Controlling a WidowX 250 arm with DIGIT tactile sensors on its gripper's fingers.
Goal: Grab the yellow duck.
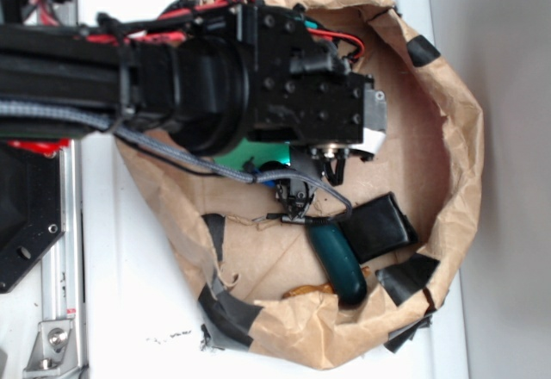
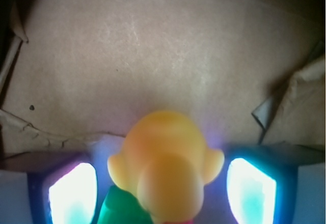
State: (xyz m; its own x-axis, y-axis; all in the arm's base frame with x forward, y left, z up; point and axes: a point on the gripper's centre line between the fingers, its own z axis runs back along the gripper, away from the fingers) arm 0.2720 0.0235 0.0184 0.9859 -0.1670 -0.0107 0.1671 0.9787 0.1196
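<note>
In the wrist view the yellow duck [image 2: 165, 168] fills the lower middle, seen from above and behind, with a sliver of red beak at the bottom edge. My gripper [image 2: 163, 186] is open. Its two glowing pads, left [image 2: 71, 193] and right [image 2: 252, 191], stand on either side of the duck with a gap on each side. The green block [image 2: 119, 211] lies against the duck's lower left. In the exterior view the arm hides the duck. Only the gripper's pale fingers [image 1: 372, 133] and a bit of the green block [image 1: 258, 152] show.
Everything lies on brown paper with raised crumpled walls [image 1: 456, 146] patched with black tape. A black flat pouch [image 1: 379, 224] and a dark teal oblong case [image 1: 337, 260] lie toward the bottom. Paper folds [image 2: 285, 102] rise at the wrist view's right and left.
</note>
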